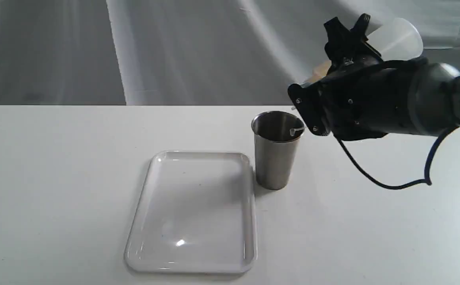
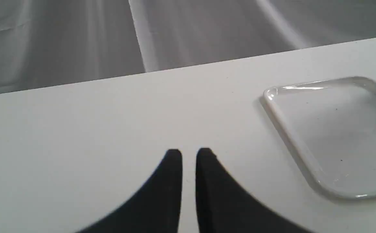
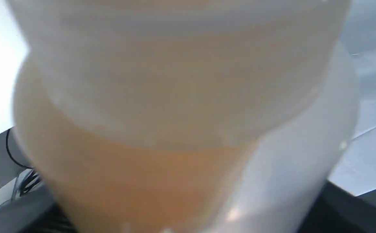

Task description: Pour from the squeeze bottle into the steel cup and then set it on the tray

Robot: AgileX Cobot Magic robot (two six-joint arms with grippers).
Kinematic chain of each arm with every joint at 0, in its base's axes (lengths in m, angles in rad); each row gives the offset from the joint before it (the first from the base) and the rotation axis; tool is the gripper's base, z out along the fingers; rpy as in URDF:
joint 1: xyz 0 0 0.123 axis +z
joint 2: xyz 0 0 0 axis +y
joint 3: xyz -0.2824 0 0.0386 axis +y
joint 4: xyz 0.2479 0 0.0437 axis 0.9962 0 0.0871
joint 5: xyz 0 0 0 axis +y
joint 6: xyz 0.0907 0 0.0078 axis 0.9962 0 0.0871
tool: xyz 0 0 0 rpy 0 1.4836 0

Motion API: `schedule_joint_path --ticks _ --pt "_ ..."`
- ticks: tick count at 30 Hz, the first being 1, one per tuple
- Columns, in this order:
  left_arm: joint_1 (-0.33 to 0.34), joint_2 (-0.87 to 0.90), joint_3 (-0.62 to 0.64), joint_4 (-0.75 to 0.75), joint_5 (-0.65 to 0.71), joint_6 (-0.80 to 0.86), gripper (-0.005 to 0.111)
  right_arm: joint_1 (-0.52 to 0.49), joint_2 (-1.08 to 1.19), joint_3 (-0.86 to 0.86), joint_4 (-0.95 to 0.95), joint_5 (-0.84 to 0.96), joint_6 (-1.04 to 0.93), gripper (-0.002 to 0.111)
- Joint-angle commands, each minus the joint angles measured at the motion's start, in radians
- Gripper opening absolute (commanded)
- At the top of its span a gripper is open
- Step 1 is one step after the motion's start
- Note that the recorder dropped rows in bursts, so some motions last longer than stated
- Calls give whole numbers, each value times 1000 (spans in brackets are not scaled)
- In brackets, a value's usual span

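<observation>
The squeeze bottle (image 1: pixel 397 37) is tipped over in the air to the right of the steel cup (image 1: pixel 275 158), base up and back, with my right gripper (image 1: pixel 348 29) shut on its body. Its thin cap strap (image 1: pixel 296 130) dangles over the cup's rim; the arm hides the nozzle. In the right wrist view the bottle (image 3: pixel 181 97) fills the picture, amber liquid (image 3: pixel 126 184) pooled at one side. The cup stands upright just right of the white tray (image 1: pixel 198 153), which holds nothing. My left gripper (image 2: pixel 189 153) hovers shut over bare table, left of the tray (image 2: pixel 291 123).
A black cable (image 1: pixel 392 185) loops down under the right arm above the white table (image 1: pixel 56 178). A grey cloth backdrop (image 1: pixel 174 47) hangs behind the table's far edge.
</observation>
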Motion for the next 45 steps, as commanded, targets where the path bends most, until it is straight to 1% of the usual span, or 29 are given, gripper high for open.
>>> schedule_joint_path --ticks 1,19,22,30,33,40,45 --pt "-3 -5 4 1 -7 -2 8 2 -12 -5 -40 21 -2 38" --pt "-3 -5 4 1 -7 -2 8 2 -12 -5 -40 6 -2 38" --pt "-3 -5 4 1 -7 -2 8 2 -12 -5 -40 1 22 38" --pt "-3 -5 4 1 -7 -2 8 0 -12 -5 -40 -27 293 38" --pt "-3 -5 4 1 -7 -2 8 -3 -12 -5 -37 -32 343 38" --pt "-3 -5 4 1 -7 -2 8 -27 -12 -5 78 -51 491 38" --pt "-3 -5 4 1 -7 -2 8 -37 -12 -5 115 -67 656 38"
